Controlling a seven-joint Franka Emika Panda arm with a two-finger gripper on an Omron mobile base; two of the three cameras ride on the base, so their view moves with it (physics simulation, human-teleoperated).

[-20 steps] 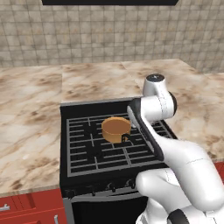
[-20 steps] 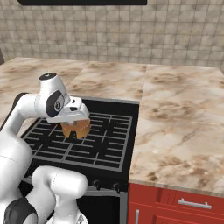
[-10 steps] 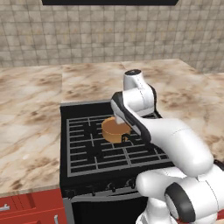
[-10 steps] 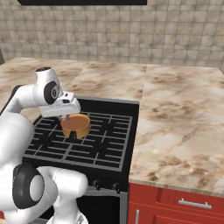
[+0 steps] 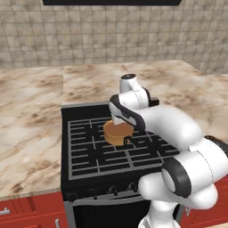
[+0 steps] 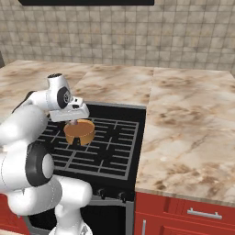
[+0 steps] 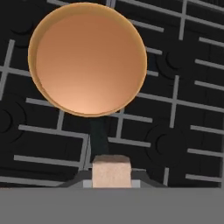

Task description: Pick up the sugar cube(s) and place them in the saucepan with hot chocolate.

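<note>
**Pincer with cube over saucepan**

Pincer (image 7: 112, 183) grips a tan sugar cube (image 7: 111, 171) between its tips, hovering just above the near side of the saucepan (image 7: 86, 59). Saucepan (image 5: 117, 132) sits on the black stove grates (image 5: 89, 147), mid-stove, empty inside. Marble table (image 6: 193, 133) flanks stove on both sides.

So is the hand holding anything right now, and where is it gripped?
Yes: a sugar cube sits pinched between the fingertips of the hand, held by its two opposite sides, near the saucepan.
</note>
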